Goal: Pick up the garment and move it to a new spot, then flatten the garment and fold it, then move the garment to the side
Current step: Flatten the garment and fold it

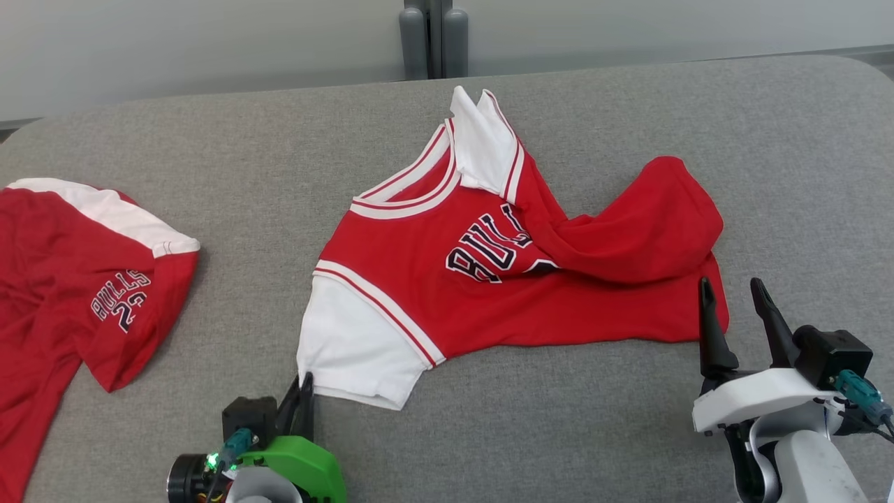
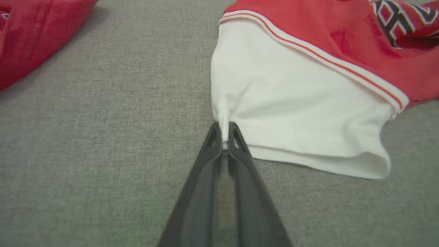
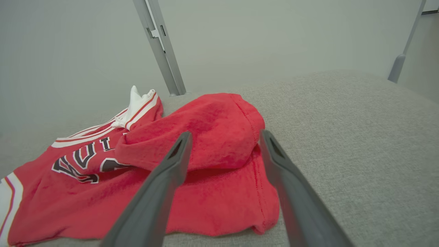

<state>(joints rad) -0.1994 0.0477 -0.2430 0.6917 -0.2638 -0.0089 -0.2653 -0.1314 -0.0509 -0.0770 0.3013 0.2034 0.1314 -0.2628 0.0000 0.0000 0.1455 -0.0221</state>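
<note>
A red Bulls jersey (image 1: 489, 279) with white sleeves lies crumpled in the middle of the grey table (image 1: 559, 433), its lower part folded back over the lettering. My left gripper (image 1: 305, 384) is shut on the near corner of the white sleeve (image 2: 291, 103), pinching a fold of cloth between the fingertips (image 2: 224, 132). My right gripper (image 1: 730, 293) stands open at the jersey's right hem. In the right wrist view the right gripper (image 3: 224, 137) frames the folded red hem (image 3: 219, 133) without touching it.
A second red Bulls garment (image 1: 70, 279) lies at the table's left edge, its corner showing in the left wrist view (image 2: 31, 37). Grey posts (image 1: 433, 38) stand behind the table's far edge. Bare grey cloth lies along the front and the right.
</note>
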